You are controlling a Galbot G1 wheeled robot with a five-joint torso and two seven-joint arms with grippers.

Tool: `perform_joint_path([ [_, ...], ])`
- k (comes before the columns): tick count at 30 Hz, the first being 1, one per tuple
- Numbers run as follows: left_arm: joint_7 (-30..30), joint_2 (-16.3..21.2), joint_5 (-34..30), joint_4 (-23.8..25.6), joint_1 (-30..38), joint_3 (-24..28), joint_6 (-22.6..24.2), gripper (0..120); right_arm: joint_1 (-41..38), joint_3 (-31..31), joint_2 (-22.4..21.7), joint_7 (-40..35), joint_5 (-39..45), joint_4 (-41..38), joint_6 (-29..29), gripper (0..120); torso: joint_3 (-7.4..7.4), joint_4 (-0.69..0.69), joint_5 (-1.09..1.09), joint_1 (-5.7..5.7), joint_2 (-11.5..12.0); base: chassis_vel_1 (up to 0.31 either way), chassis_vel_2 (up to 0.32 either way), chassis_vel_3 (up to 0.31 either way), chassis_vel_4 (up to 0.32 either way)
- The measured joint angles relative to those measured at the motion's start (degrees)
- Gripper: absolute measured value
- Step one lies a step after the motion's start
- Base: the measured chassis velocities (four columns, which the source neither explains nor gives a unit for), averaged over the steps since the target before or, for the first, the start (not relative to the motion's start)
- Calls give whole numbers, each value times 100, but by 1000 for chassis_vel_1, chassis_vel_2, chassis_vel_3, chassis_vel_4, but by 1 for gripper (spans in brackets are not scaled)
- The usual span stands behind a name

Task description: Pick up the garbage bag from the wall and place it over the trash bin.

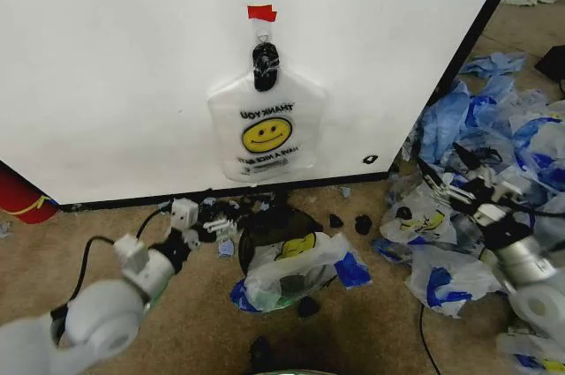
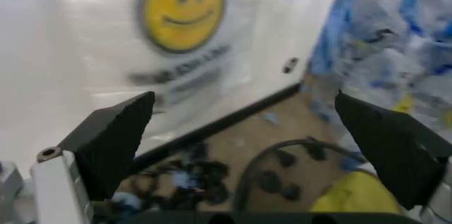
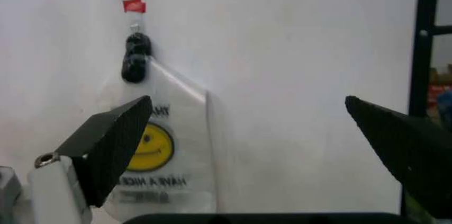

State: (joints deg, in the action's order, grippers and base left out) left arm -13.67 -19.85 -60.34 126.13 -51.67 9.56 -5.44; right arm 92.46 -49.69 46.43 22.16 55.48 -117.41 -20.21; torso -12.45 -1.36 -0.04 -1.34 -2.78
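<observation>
The garbage bag (image 1: pixel 265 132) hangs flat on the white wall from a black clip (image 1: pixel 265 66) under a strip of red tape; its yellow smiley face and "THANK YOU" print show. It also appears in the left wrist view (image 2: pixel 180 12) and the right wrist view (image 3: pixel 159 150). Below it on the floor stands the black wire-mesh trash bin (image 1: pixel 258 227), with another white bag (image 1: pixel 296 271) draped across it. My left gripper (image 1: pixel 205 219) hovers open just left of the bin, below the hanging bag. My right gripper (image 1: pixel 441 161) is open, off to the right, pointing at the wall.
A pile of blue-streaked white plastic bags (image 1: pixel 494 119) covers the floor at the right, past the wall's black edge. A red cylinder (image 1: pixel 22 194) stands at the far left by the wall. Small black pieces (image 1: pixel 353 221) lie scattered near the bin.
</observation>
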Motion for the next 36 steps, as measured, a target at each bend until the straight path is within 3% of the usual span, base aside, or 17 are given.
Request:
perform_joint_path([
  [4,176,-140,-244,-239,1677,1527,676,100,541,-307,459,120,-161,-169,-78,100,0,-1,-5,0,0,0,0,0,0],
  [5,176,-140,-244,-239,1677,1527,676,100,541,-307,459,120,-161,-169,-78,100,0,-1,-5,0,0,0,0,0,0],
  [12,107,-748,-734,-728,4134,3352,2137,100,1138,-664,959,513,-260,-261,-273,100,0,1,2,0,0,0,0,0,0],
  [14,105,-805,-737,-768,4262,3478,2198,100,1152,-674,972,529,-263,-258,-280,100,0,0,0,0,0,0,0,0,0],
  [17,31,-1270,-769,-1129,4971,4116,2720,100,1209,-699,1056,594,-287,-245,-325,100,-1,0,0,0,0,0,0,0,0],
  [19,32,-1488,-761,-1343,5193,4334,2968,100,1209,-683,1079,621,-307,-216,-351,100,-1,2,0,0,0,0,0,0,0],
  [24,86,-1878,-555,-1893,5564,4840,3087,100,1202,-642,1108,720,-332,-113,-398,100,-1,0,-2,0,0,0,0,0,0],
  [31,211,-1999,-279,-2296,5792,5285,3133,100,1170,-601,1035,787,-314,31,-459,100,-1,2,-2,0,0,0,0,0,0],
  [36,256,-2130,-156,-2611,5928,5539,3154,86,1113,-534,989,784,-302,58,-463,100,-1,1,-2,0,0,0,0,0,0],
])
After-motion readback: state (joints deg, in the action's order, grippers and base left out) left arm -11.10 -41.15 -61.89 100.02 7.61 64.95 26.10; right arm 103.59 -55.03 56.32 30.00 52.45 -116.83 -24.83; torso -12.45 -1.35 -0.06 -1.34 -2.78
